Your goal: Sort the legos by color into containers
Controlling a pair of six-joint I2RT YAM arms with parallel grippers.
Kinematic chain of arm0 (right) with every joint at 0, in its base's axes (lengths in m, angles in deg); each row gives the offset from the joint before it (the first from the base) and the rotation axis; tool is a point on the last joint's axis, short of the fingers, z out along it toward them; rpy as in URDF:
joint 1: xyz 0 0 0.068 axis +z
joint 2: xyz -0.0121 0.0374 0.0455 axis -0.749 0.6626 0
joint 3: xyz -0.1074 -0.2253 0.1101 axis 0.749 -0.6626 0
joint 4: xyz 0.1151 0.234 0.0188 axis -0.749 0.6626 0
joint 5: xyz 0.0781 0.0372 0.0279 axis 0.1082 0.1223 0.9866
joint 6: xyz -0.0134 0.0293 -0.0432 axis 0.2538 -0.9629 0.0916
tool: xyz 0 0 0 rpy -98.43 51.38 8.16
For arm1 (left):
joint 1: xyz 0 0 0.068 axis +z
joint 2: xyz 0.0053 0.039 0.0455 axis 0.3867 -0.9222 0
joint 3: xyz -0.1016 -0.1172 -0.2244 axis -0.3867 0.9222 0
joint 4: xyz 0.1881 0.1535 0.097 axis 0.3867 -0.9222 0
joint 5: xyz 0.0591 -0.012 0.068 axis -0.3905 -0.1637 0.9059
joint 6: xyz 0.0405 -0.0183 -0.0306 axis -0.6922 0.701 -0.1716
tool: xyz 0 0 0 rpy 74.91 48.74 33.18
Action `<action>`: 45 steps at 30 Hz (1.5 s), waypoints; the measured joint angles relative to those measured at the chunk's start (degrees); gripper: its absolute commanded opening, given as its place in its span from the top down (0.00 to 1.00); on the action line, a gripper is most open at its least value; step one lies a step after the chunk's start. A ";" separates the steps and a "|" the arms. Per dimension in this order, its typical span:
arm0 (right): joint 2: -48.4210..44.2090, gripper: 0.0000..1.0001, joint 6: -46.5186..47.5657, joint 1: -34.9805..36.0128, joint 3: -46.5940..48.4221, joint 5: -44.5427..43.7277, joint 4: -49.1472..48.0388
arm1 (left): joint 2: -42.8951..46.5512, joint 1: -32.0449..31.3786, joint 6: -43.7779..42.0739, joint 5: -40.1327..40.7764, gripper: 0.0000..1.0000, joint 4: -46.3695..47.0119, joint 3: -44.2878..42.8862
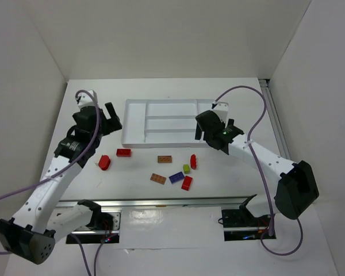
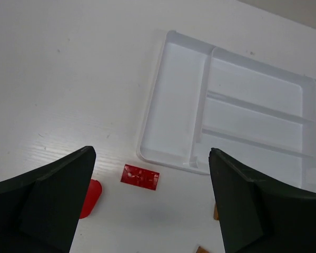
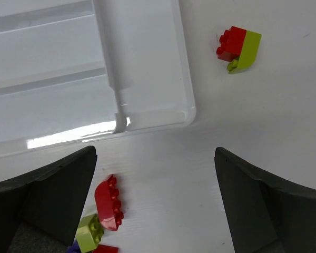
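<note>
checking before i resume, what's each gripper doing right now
Left gripper: open, holding nothing.
Right gripper: open, holding nothing.

Overhead and both close, downward wrist views apparently share the tray [image 1: 135, 122].

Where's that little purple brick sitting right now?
In the overhead view, the purple brick lies on the table near the middle, between a brown brick on its left and a red brick on its right.

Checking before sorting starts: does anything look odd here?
Yes. Beside the tray, a red brick and a lime brick appear stuck together; as one piece they fit no single color compartment.
</note>
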 measured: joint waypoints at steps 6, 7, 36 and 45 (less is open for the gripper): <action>1.27 0.00 -1.79 -0.44 -0.50 -0.87 0.33 | -8.44 -0.02 0.74 -4.94 0.02 -2.82 -0.61; 1.66 0.00 -1.88 -0.44 -0.50 -0.92 0.33 | -9.55 -0.02 0.79 -5.29 0.00 -3.23 -0.61; 1.46 0.00 0.70 -0.44 -3.85 4.85 -4.46 | -29.03 -0.98 1.84 -12.61 0.00 -7.02 2.58; 1.46 0.00 2.38 -1.29 -3.85 5.44 -4.63 | -33.73 -1.36 5.01 -8.24 0.00 -7.17 3.58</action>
